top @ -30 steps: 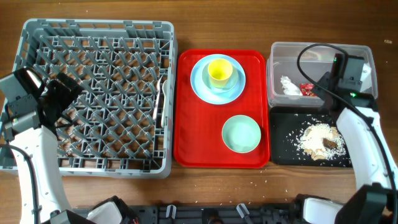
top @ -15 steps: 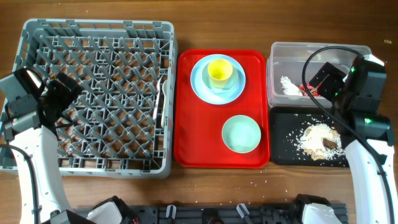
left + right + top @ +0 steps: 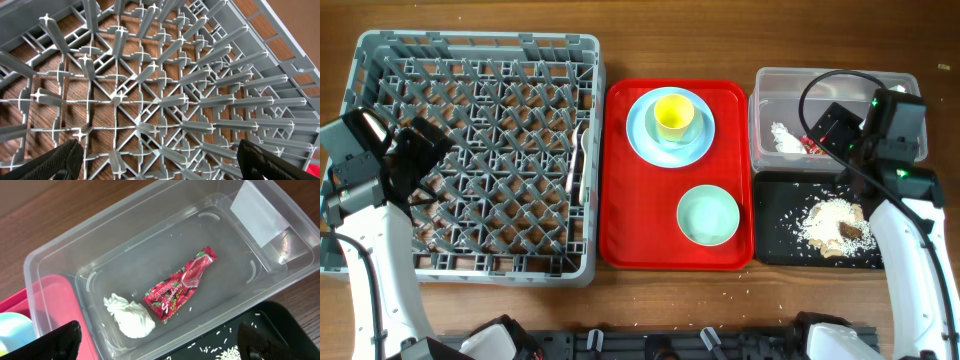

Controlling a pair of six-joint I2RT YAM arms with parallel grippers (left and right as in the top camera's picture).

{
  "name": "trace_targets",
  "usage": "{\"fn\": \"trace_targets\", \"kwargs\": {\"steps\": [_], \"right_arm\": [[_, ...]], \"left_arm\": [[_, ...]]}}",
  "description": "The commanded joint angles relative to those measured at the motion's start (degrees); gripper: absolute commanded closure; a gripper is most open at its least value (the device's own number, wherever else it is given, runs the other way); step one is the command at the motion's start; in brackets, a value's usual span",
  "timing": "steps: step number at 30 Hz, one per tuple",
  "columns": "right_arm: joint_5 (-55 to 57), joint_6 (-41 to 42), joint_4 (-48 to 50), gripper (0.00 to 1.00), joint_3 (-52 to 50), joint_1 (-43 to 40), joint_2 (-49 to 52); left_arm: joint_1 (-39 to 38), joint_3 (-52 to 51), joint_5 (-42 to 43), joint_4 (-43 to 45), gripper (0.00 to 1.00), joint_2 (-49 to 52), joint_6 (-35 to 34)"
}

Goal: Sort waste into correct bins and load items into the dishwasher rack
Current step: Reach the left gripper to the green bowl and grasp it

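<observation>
The red snack wrapper (image 3: 180, 285) and the crumpled white napkin (image 3: 130, 317) lie in the clear tub (image 3: 60, 250). My right gripper (image 3: 160, 342) hovers open above them, holding nothing; from overhead it (image 3: 835, 128) hangs over the tub (image 3: 770, 80). Crumbly food scraps (image 3: 835, 225) sit in the black tray (image 3: 775, 230). On the red serving tray the yellow cup (image 3: 673, 117) stands on the blue plate (image 3: 645, 140), with the green bowl (image 3: 708, 215) nearer the front. My left gripper (image 3: 162, 160) is open over the grey dishwasher rack (image 3: 480, 40). White cutlery (image 3: 582, 160) rests at the rack's right edge.
The red serving tray (image 3: 620, 200) lies between the rack and the bins. A white label (image 3: 260, 212) marks the tub's wall. Loose rice grains (image 3: 230, 352) are scattered in the black tray.
My right gripper has opened and drawn up and away from the tub; the red wrapper now lies loose on the tub floor. The left arm has not moved.
</observation>
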Motion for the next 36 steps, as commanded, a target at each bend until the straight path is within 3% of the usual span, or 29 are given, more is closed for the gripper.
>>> {"fn": "trace_targets", "kwargs": {"steps": [1, 21, 24, 26, 28, 30, 33, 36], "right_arm": [[-0.52, -0.59, -0.04, 0.00, 1.22, -0.20, 1.62], [-0.52, -0.61, -0.02, 0.00, 1.22, -0.20, 1.90], [-0.52, -0.61, -0.02, 0.00, 1.22, -0.20, 1.90], [-0.52, -0.61, -0.02, 0.00, 1.22, -0.20, 1.90], [-0.52, -0.61, -0.02, 0.00, 1.22, -0.20, 1.92], [-0.52, -0.61, -0.02, 0.00, 1.22, -0.20, 1.90], [-0.52, -0.59, -0.02, 0.00, 1.22, -0.20, 1.90], [-0.52, -0.59, -0.02, 0.00, 1.22, -0.20, 1.90]], "left_arm": [[0.24, 0.74, 0.26, 0.22, 0.00, -0.09, -0.09], [0.24, 0.74, 0.63, 1.09, 0.00, -0.09, -0.44], [-0.61, 0.74, 17.99, -5.14, 0.00, -0.09, -6.64], [-1.95, 0.74, 29.75, -9.38, 0.00, -0.09, -6.14], [-5.31, 0.74, 43.47, -10.19, 0.00, -0.11, 1.49], [-10.40, 0.74, 48.52, -10.32, 0.00, -0.11, 1.68], [-20.85, 0.74, 46.36, -10.03, 0.00, -0.09, 1.60], [-31.04, 0.74, 35.82, -8.13, 0.00, -0.11, -0.26]]}}
